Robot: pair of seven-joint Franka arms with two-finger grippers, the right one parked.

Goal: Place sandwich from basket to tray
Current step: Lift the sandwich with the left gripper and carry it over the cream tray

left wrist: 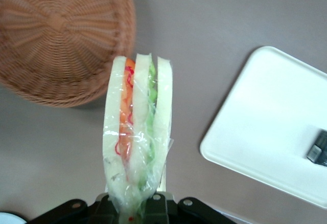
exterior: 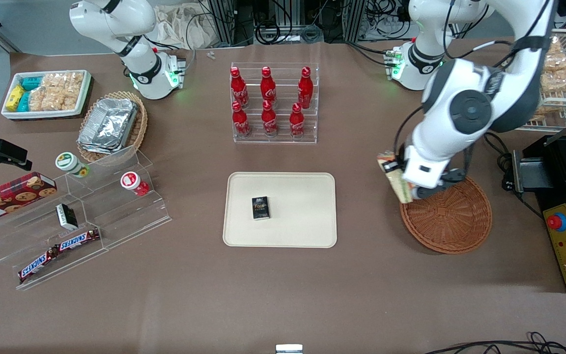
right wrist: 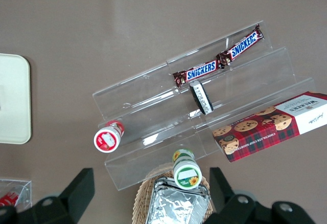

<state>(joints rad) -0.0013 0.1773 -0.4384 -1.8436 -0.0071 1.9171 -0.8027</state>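
Observation:
My gripper [exterior: 407, 188] is shut on the sandwich [exterior: 394, 178], a wrapped wedge of pale bread with orange, red and green layers. It hangs in the air over the edge of the reddish-brown wicker basket [exterior: 452, 221], on the side toward the tray. The basket is empty. The cream tray [exterior: 288, 226] lies on the table toward the parked arm from the basket, with a small black box [exterior: 260, 207] on it. In the wrist view the sandwich [left wrist: 137, 132] sticks out from the gripper [left wrist: 138, 203], between the basket [left wrist: 56, 35] and the tray [left wrist: 271, 127].
A clear rack of red cola bottles [exterior: 273, 103] stands farther from the camera than the tray. Toward the parked arm's end are a stepped acrylic shelf [exterior: 81, 211] with snack bars, a paler basket of foil containers [exterior: 111, 125] and a white bin [exterior: 44, 93]. A black control box [exterior: 565, 236] sits beside the basket.

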